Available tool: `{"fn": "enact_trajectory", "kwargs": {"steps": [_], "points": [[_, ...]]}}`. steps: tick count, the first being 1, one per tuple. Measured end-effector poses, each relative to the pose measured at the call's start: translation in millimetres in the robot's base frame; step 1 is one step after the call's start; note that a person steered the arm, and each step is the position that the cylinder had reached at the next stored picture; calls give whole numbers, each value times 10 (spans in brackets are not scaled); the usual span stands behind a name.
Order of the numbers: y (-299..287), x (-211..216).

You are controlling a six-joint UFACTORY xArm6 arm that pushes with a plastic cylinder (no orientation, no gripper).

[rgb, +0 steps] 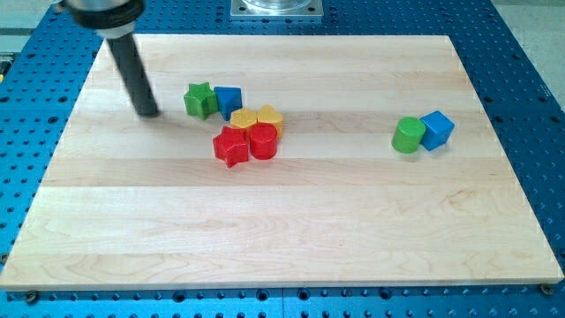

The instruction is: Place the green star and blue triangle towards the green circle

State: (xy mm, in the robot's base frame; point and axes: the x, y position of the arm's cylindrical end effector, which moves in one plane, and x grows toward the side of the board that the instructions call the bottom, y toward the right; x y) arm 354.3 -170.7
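Observation:
The green star (200,100) lies at the upper left of the wooden board. The blue triangle (228,100) touches its right side. The green circle (408,135) stands far off at the view's right, touching a blue cube (437,129). My tip (148,113) rests on the board just left of the green star, a short gap away, not touching it. The rod rises toward the view's top left.
Two yellow blocks (257,117), one a heart, sit just below and right of the blue triangle. A red star (231,147) and a red round block (263,141) lie right under them. The board's edge (282,287) meets a blue perforated table.

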Motion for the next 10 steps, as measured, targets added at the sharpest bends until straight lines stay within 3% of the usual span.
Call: {"fn": "enact_trajectory", "kwargs": {"steps": [2, 3, 5, 8, 10], "points": [[1164, -48], [1121, -41], [748, 441], [1817, -109], [2584, -101]]}}
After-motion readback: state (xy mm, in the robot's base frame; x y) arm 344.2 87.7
